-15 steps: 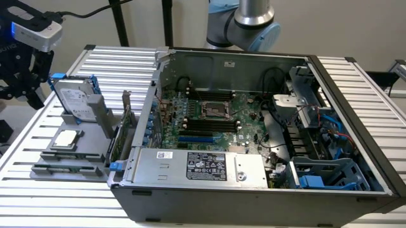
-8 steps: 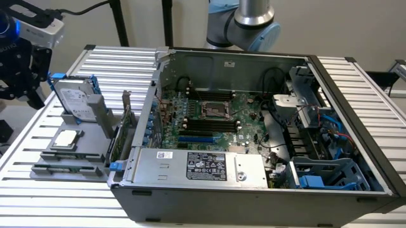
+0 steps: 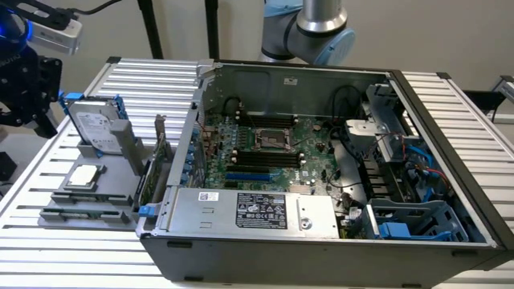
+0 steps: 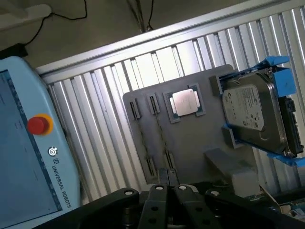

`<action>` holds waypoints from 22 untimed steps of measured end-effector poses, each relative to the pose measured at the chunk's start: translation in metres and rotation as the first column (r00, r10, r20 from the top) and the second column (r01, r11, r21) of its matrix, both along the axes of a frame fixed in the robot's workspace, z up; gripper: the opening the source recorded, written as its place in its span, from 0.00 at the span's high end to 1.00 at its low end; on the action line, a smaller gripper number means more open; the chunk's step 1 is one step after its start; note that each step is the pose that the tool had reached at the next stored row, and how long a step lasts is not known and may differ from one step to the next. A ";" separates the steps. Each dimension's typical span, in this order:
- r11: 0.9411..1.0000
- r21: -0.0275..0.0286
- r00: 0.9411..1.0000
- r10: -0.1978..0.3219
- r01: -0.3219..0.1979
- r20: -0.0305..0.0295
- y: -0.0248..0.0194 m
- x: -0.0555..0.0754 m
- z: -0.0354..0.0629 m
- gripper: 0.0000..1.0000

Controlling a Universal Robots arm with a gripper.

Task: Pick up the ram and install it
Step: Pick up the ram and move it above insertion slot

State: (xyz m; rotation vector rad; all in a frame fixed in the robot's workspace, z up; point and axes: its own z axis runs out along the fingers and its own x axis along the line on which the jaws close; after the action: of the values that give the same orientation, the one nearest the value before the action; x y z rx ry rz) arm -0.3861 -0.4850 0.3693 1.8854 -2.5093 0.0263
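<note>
Exterior view's far left: gripper (image 4: 167,177) up above the slatted worktop (image 3: 449,120), fingertips together, over the gray holder (image 3: 48,217). The ram (image 4: 161,135) seems to be the thin strip standing on edge in a holder slot, hard to make out, just ahead of the fingertips, not touching. Next to it sits the processor (image 3: 83,175), then the upright hard drive (image 3: 90,126). Open computer case (image 3: 321,253) to the right.
</note>
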 end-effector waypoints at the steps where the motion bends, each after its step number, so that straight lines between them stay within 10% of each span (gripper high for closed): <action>1: 1.000 0.000 1.000 0.019 -0.019 0.000 0.0000 0.000 0.0000 0.89; 8: 0.990 0.000 0.990 0.141 -0.141 0.000 0.0000 0.000 0.0000 0.89; 22: 0.983 0.001 0.983 0.183 -0.183 0.000 0.0000 0.000 -0.0001 0.88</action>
State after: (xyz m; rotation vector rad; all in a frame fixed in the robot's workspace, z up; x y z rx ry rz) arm -0.3861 -0.4850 0.3691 2.1092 -2.3268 0.0259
